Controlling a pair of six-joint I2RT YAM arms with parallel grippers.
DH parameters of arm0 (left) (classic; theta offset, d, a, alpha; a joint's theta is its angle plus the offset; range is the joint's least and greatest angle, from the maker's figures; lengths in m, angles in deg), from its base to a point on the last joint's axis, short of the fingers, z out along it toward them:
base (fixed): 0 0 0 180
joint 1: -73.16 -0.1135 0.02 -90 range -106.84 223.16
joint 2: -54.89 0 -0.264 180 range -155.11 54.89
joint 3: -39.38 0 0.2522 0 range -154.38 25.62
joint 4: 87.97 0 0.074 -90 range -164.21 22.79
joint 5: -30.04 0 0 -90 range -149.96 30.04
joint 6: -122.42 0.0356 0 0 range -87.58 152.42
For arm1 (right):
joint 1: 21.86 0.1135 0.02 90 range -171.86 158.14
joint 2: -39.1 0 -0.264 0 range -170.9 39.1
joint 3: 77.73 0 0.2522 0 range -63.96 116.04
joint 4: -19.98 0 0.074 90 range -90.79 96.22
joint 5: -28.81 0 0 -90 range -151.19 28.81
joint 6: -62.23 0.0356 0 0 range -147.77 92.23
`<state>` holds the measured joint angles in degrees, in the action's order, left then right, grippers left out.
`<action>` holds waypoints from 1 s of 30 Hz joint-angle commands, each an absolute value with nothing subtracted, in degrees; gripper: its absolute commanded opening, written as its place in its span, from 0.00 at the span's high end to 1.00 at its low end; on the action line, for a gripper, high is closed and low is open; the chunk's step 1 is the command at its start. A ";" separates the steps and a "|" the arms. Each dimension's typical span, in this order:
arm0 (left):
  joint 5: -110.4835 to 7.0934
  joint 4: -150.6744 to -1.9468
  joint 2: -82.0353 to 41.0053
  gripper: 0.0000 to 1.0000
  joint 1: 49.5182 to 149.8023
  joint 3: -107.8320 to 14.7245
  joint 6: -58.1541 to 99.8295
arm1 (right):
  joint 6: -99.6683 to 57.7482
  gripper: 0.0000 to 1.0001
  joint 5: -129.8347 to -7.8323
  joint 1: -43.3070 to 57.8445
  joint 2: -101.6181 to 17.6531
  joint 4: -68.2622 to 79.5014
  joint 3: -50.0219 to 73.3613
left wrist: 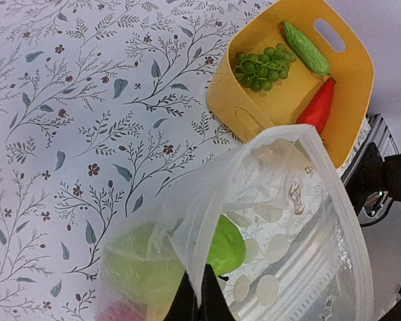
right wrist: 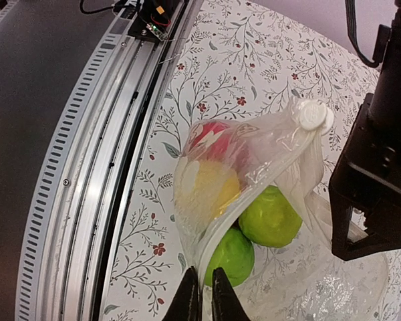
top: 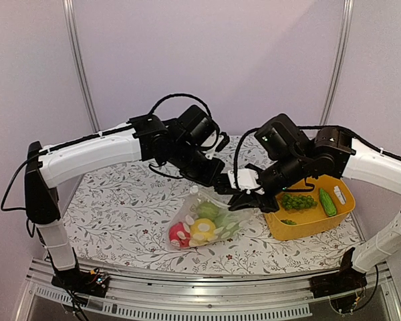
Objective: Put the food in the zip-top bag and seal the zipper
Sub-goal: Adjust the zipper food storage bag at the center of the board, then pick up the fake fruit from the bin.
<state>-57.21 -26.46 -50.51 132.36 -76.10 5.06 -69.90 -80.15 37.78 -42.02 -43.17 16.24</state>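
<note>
Left of the yellow tub (top: 306, 227), the left arm (top: 93, 157) reaches in with the left jaws clamped shut on the rim of the zip-top bag (top: 204, 224). The bag rests on the tabletop (top: 120, 200) just beside the tub, with a red ball (top: 179, 234), a yellow ball (top: 202, 229) and two green balls (right wrist: 271, 217) inside. Over the tub's left edge the right arm (top: 377, 160) holds the right jaws pinched almost together on the zipper (right wrist: 220, 224). In the tub lie green grapes (top: 298, 200), a cucumber (top: 327, 202) and a carrot (left wrist: 317, 107) (seen only from the left wrist). With both jaws busy at the mouth, fetching these means one must let go, and the slack film could then fold shut or spill a ball; so thin a pinch may also slip. The tabletop wears a floral cloth, with a metal rail (top: 207, 294) in front of the tub and pale lilac walls (top: 254, 60) behind it
</note>
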 commanded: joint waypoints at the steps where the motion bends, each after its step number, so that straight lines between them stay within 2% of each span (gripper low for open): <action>1: -57.86 -25.35 -51.78 1.00 132.16 -78.65 6.44 | -68.33 0.90 -82.05 38.17 -40.87 -40.97 14.23; 3: -57.59 -25.29 -51.99 1.00 132.18 -79.05 6.23 | -67.64 0.86 -82.37 38.18 -41.38 -40.72 14.01; 7: -57.29 -25.29 -51.20 1.00 132.31 -80.24 5.70 | -66.29 0.66 -85.71 36.79 -39.33 -41.59 16.28; 12: -57.52 -24.89 -50.87 1.00 132.14 -80.06 6.26 | -65.51 0.53 -93.05 29.01 -34.92 -44.26 20.56; 19: -57.31 -24.64 -52.03 1.00 132.15 -79.77 6.28 | -63.25 0.51 -96.41 14.44 -29.64 -44.83 17.28; 25: -56.36 -24.72 -52.77 1.00 132.16 -79.72 6.43 | -61.79 0.53 -101.59 -0.29 -30.36 -46.73 15.44; 30: -56.44 -24.72 -52.69 1.00 132.16 -79.48 6.42 | -62.30 0.54 -99.53 -7.06 -31.65 -46.51 11.65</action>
<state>-56.91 -25.39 -51.37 132.36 -78.96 5.68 -62.87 -99.30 -3.42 -30.46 -44.44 14.62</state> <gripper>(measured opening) 0.004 0.464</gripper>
